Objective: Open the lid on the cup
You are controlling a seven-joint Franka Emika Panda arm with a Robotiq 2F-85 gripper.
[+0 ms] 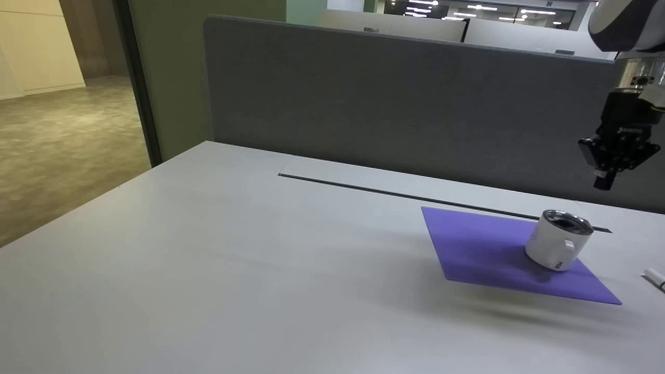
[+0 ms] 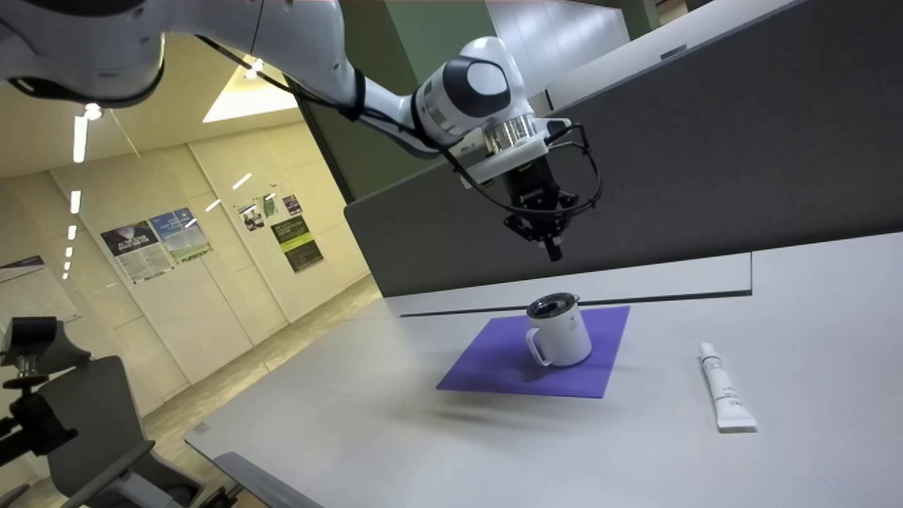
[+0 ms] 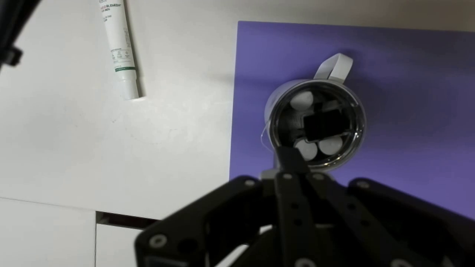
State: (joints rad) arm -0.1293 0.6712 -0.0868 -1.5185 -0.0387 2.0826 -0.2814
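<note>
The arm [image 2: 310, 49] slants down, fingers [image 2: 554, 251] closed, seemingly above the lidded cup [image 2: 564, 339].

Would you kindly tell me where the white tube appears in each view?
In an exterior view: the white tube, lower right, cut by the right edge.
In an exterior view: the white tube, lower right, whole.
In the wrist view: the white tube, upper left, cut by the top edge.
Shared landmark, in all three: the purple mat.
</note>
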